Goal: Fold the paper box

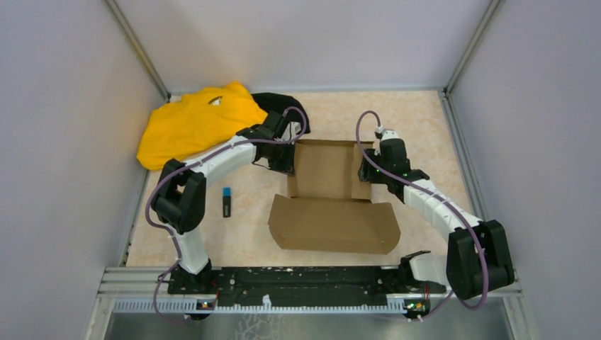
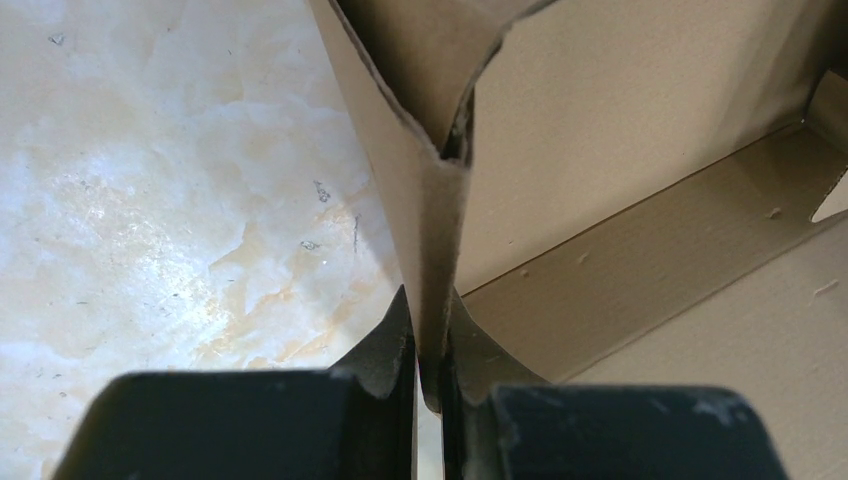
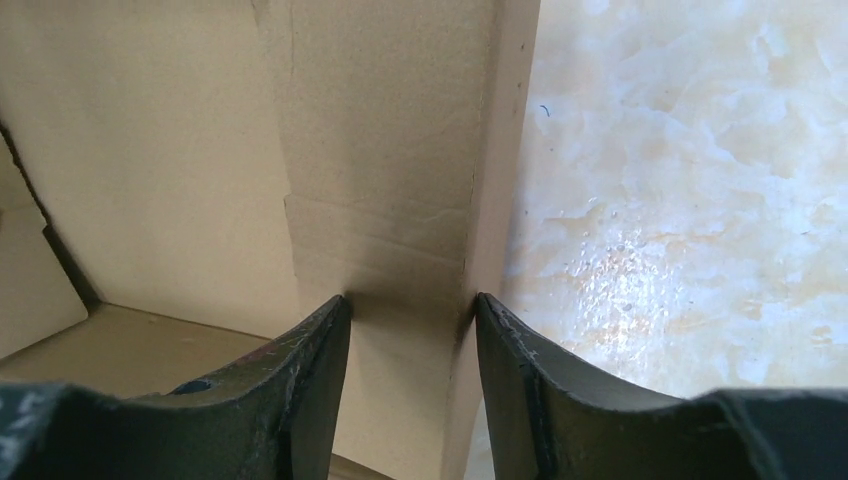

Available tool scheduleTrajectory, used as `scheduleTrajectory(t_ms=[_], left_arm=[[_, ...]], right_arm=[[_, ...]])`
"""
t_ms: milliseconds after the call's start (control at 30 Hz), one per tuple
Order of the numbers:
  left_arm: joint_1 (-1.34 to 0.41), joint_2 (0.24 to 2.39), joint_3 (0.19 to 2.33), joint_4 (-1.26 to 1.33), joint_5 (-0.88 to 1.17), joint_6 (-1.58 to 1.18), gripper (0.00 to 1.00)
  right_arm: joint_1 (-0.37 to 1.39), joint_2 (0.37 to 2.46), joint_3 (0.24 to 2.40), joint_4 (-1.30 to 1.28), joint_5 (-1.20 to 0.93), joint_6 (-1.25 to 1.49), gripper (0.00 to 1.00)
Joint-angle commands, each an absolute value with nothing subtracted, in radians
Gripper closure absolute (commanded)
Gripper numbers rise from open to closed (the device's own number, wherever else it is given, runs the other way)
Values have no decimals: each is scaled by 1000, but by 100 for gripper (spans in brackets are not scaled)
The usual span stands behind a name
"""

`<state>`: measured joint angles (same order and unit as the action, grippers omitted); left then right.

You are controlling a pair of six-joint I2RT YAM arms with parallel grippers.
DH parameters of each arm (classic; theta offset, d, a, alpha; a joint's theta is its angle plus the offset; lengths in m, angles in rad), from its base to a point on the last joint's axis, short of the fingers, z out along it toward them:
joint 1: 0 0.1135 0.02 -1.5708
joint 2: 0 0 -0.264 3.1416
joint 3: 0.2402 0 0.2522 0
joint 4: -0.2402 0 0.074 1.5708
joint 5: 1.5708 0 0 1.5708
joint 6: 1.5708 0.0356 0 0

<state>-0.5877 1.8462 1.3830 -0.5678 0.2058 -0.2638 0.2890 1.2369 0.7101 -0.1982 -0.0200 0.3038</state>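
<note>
The paper box [image 1: 328,170] is plain brown cardboard in the middle of the table, its side walls raised and a wide flap [image 1: 333,225] lying flat towards the arms. My left gripper [image 1: 287,161] is at the box's left wall. In the left wrist view that thin wall [image 2: 432,220] runs upright between the fingers, and the left gripper [image 2: 430,350] is shut on it. My right gripper [image 1: 366,174] is at the right wall. In the right wrist view a folded, thicker wall section [image 3: 385,200] fills the gap, and the right gripper [image 3: 410,305] is part open around it, both fingers touching.
A yellow cloth [image 1: 195,124] and a black cloth [image 1: 283,103] lie at the back left, close behind the left arm. A small black and blue object [image 1: 227,202] lies left of the box. Grey enclosure walls ring the marbled table [image 1: 418,120].
</note>
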Motion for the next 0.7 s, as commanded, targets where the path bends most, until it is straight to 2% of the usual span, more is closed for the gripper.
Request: scheduleTrajectory(t_ms=[0, 100, 200, 467, 667], left_arm=[[-620, 1775, 1388, -519, 344, -230, 93], [-621, 1768, 1380, -512, 336, -223, 93], [-621, 1760, 1375, -503, 334, -221, 93], [-629, 1726, 1356, -478, 328, -214, 93], [-643, 1658, 1303, -423, 287, -192, 94]], right_arm=[[308, 1278, 735, -189, 44, 276, 49], [309, 1298, 742, -202, 52, 269, 44], [309, 1306, 740, -199, 54, 265, 54], [356, 1316, 732, -222, 197, 258, 63], [440, 1239, 714, -241, 414, 257, 59]])
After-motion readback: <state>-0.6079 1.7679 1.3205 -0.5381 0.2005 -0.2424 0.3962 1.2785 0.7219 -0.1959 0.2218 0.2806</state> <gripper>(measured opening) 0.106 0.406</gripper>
